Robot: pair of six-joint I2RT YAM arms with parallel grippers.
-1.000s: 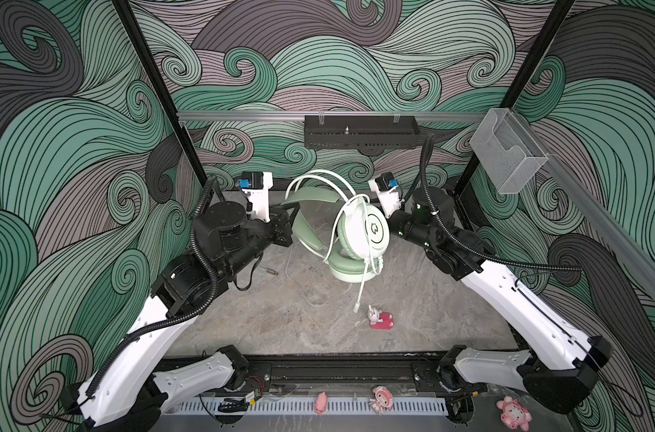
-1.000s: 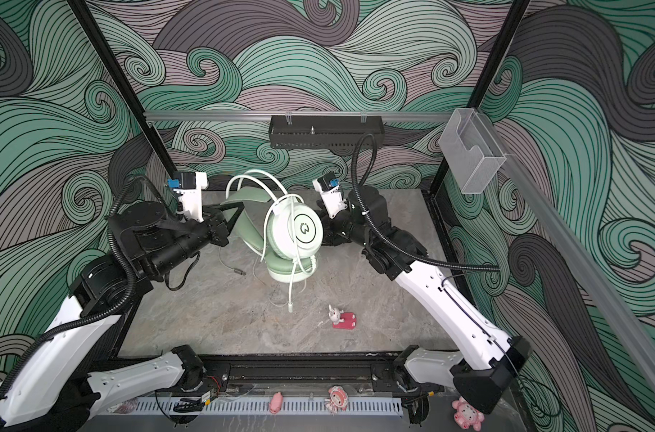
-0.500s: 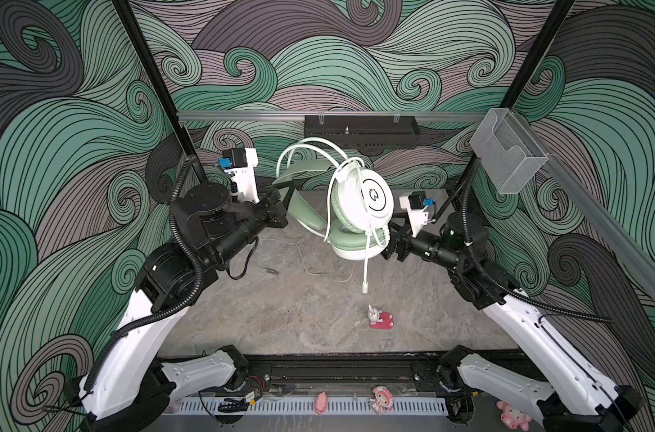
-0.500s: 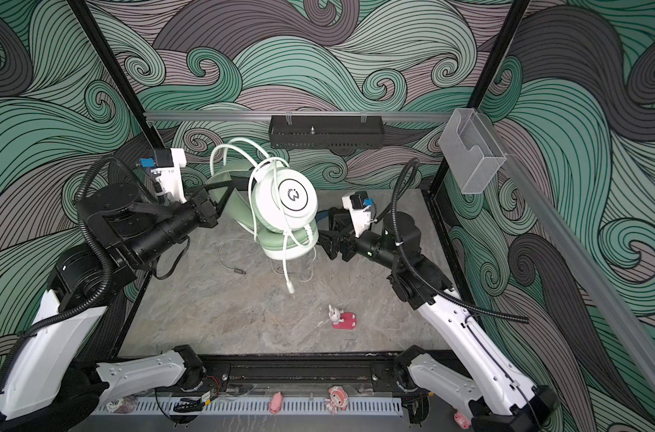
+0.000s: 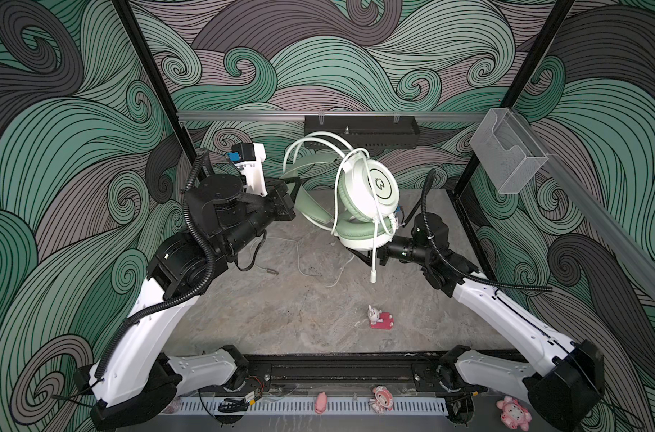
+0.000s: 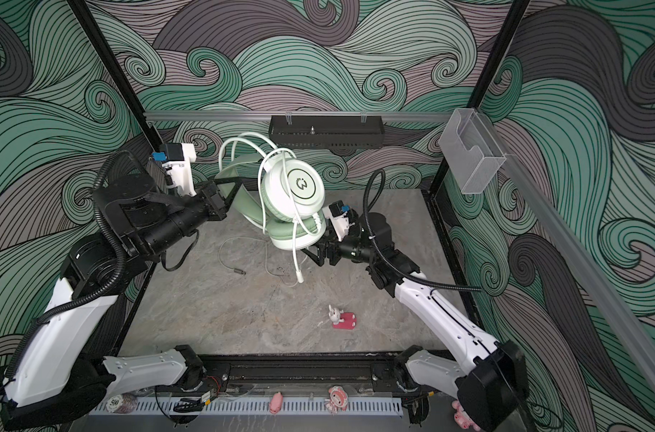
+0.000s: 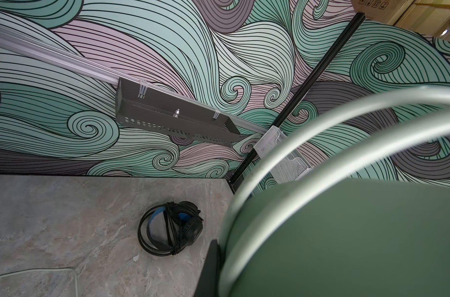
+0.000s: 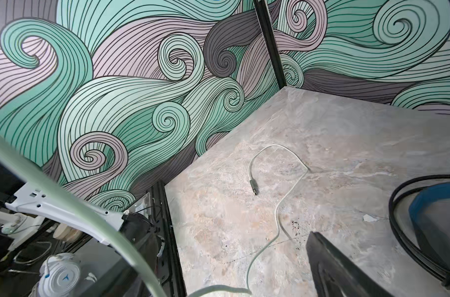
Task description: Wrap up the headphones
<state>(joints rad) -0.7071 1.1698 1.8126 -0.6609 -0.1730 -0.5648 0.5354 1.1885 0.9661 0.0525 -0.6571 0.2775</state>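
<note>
The mint-green headphones (image 5: 371, 187) (image 6: 300, 187) hang in the air over the back of the table. My left gripper (image 5: 298, 185) (image 6: 236, 185) is shut on their green padded headband (image 7: 347, 231). Whitish cable loops round the earcups, and a thick end piece (image 5: 373, 276) (image 6: 300, 278) dangles below. The thin tail with its plug (image 5: 273, 272) (image 8: 254, 187) lies on the table. My right gripper (image 5: 367, 258) (image 6: 313, 254) stands open just under the earcups, beside the dangling cable, holding nothing. The black headphones (image 7: 171, 228) (image 8: 429, 226) lie on the table with their cable wound round them, hidden in both top views.
A small pink toy (image 5: 380, 318) sits on the table towards the front. A black tray (image 5: 359, 131) hangs on the back rail and a clear plastic holder (image 5: 505, 157) on the right rail. Patterned walls close in three sides.
My right gripper has opened and dropped from beside the earcup to below it. My left gripper has lifted the mint-green headphones higher and further back.
</note>
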